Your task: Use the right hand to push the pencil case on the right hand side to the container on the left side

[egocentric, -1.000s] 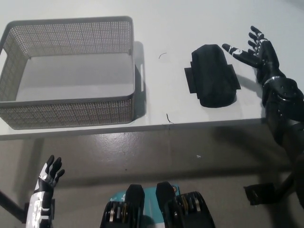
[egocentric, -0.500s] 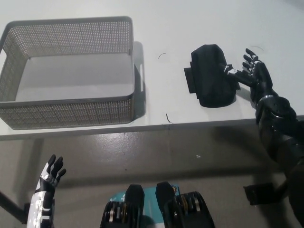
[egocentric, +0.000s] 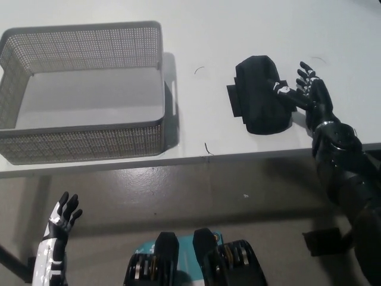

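A black pencil case [egocentric: 261, 95] lies on the white table [egocentric: 214, 47], right of centre. My black right hand [egocentric: 303, 92] is open, fingers spread, only the thumb reaching over the case's right edge. A grey mesh basket [egocentric: 89, 137] stands empty on the table's left side, a gap of bare table between it and the case. My white left hand [egocentric: 59, 223] hangs open below the table edge at the lower left.
The table's front edge [egocentric: 178, 159] runs across the middle of the picture, with grey floor [egocentric: 196, 196] below it. Two thin dark curved marks lie on the table between basket and case.
My right hand has swung left and down from beside the case until it touches the case's right side. The whole picture has shifted slightly left.
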Controlling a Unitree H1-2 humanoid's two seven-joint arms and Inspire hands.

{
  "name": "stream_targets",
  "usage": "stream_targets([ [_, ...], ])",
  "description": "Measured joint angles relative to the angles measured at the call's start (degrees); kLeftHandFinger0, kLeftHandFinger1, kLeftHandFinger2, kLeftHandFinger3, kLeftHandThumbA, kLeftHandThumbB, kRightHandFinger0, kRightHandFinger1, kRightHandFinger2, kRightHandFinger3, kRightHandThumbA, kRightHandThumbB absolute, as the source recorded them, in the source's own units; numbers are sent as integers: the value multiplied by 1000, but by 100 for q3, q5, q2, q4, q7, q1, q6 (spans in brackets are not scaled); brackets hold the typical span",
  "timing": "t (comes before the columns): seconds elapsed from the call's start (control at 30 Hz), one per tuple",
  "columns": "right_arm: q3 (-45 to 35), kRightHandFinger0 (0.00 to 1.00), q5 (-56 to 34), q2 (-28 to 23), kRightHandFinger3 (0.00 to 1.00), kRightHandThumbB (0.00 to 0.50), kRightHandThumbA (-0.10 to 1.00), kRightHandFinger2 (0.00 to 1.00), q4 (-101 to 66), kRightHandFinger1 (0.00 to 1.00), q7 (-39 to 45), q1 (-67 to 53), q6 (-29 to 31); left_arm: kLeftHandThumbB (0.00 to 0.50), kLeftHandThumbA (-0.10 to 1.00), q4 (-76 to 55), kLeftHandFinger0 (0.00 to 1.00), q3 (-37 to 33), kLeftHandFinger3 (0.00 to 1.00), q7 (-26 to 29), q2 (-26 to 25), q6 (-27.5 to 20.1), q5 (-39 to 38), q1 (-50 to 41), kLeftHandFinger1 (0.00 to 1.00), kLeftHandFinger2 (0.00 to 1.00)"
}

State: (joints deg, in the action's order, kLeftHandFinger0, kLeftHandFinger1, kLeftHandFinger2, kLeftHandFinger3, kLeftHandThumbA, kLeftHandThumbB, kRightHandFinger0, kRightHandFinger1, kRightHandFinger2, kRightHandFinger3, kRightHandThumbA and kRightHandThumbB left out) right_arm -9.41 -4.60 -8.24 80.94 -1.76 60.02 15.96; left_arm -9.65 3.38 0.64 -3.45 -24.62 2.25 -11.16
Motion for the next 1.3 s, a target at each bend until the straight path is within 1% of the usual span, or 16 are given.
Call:
stream_targets([
  [0.1,40,1000,4,19,1000,213,1000,1000,2,1000,-25,17,-1,65,1000,0,1000,3,1000,1,-1,-1,2,26,1000,1000],
  [0.27,102,1000,10,90,1000,214,1000,1000,10,1000,-61,60,-4,69,1000,0,1000,2,1000,1,-4,-2,3,51,1000,1000],
  [0.43,175,1000,14,243,1000,251,1000,1000,23,1000,-85,101,-11,82,1000,1,1000,3,1000,1,-28,-4,2,87,1000,1000],
  [0.63,228,1000,17,469,1000,256,1000,1000,46,1000,-79,171,-12,107,1000,1,1000,3,1000,1,-56,-4,1,108,1000,1000],
  [0.73,239,1000,17,629,1000,264,1000,1000,51,1000,-77,199,-12,109,1000,1,1000,3,1000,1,-60,-4,-1,118,1000,1000],
  [0.83,325,1000,36,790,1000,247,1000,1000,52,1000,-78,215,-12,109,1000,0,1000,4,1000,1,-62,-4,0,143,1000,1000],
  [0.9,361,1000,44,875,1000,250,1000,1000,53,1000,-78,224,-12,109,1000,0,1000,4,1000,1,-62,-4,0,157,1000,1000],
  [0.93,376,1000,46,944,1000,256,1000,1000,53,1000,-80,227,-12,120,1000,0,1000,4,1000,1,-62,-4,0,163,1000,1000],
  [1.0,403,1000,50,1011,1000,248,1000,1000,53,1000,-82,229,-12,121,1000,0,1000,4,1000,1,-63,-4,-1,163,1000,1000],
  [1.17,469,1000,58,1117,1000,276,1000,1000,53,1000,-89,233,-12,118,1000,-12,1000,5,1000,1,-64,1,-1,164,1000,1000],
  [1.23,470,1000,55,1175,1000,276,1000,1000,53,1000,-90,235,-12,119,1000,-19,1000,5,1000,1,-65,1,-3,165,1000,1000],
  [1.27,470,1000,54,1204,1000,265,1000,1000,53,1000,-93,237,-13,123,1000,-22,1000,5,1000,1,-65,1,-3,165,1000,1000],
  [1.3,470,1000,54,1224,1000,265,1000,1000,53,1000,-95,240,-13,124,1000,-23,1000,6,1000,1,-65,1,-3,166,1000,1000],
])
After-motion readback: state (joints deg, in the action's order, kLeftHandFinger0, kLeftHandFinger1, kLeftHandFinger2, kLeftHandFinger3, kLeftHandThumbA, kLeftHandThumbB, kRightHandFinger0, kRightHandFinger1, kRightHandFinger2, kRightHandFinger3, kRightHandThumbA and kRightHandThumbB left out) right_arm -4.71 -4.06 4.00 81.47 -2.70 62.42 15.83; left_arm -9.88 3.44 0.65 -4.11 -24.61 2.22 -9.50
